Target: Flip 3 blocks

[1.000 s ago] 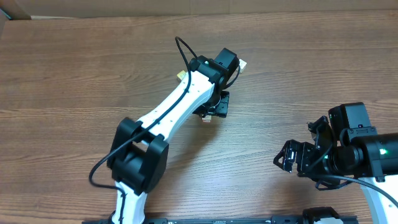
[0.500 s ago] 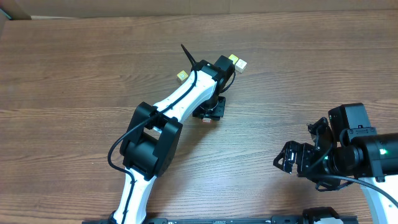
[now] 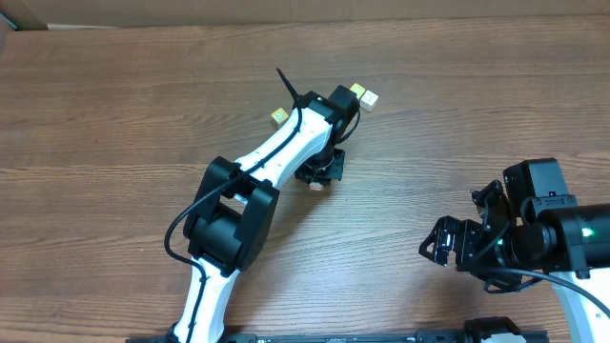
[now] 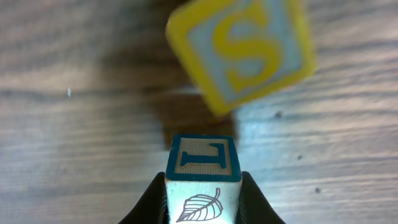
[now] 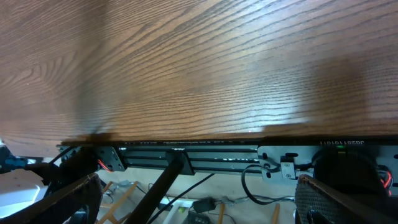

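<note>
Gripping the small wooden cube with the blue-framed letter face and leaf drawing (image 4: pixel 203 163) by two opposite sides, we are holding it in the left gripper (image 4: pixel 203 190), close over the brown wooden table (image 4: pixel 74 124). We are judging it light, rigid and smooth, so a centred pinch suits it. A yellow-framed "S" cube (image 4: pixel 239 53) is lying just beyond, crowding the turn. The right gripper (image 5: pixel 199 193) is standing wide and empty.

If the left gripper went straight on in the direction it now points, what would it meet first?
Probably the table top, just beyond the blue I block that the left gripper holds. Depth is unclear.
</note>
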Robot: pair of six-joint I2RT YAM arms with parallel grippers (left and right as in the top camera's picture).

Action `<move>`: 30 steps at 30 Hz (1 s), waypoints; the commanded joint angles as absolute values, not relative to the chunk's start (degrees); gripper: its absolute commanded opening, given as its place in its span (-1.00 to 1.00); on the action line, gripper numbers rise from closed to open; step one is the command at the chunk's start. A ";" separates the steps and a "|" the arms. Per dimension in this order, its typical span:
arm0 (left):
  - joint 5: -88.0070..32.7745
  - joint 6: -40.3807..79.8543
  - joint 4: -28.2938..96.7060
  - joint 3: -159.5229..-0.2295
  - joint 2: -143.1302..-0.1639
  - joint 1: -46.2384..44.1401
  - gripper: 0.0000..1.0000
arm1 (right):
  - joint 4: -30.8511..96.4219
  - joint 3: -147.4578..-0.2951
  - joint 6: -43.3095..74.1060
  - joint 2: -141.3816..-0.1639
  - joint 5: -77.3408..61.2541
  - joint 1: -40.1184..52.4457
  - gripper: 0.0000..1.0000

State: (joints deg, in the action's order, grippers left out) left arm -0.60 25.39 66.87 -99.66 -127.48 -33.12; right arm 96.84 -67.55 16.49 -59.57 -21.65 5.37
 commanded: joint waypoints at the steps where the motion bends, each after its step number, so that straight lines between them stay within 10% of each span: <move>1: -1.19 28.47 67.99 -99.53 -122.80 -33.15 -0.81 | 96.75 -68.69 16.10 -59.09 -22.11 5.63 0.99; 30: -1.76 49.28 60.77 -68.07 -100.03 -48.25 -0.91 | 97.03 -68.69 14.76 -59.09 -21.91 5.63 1.00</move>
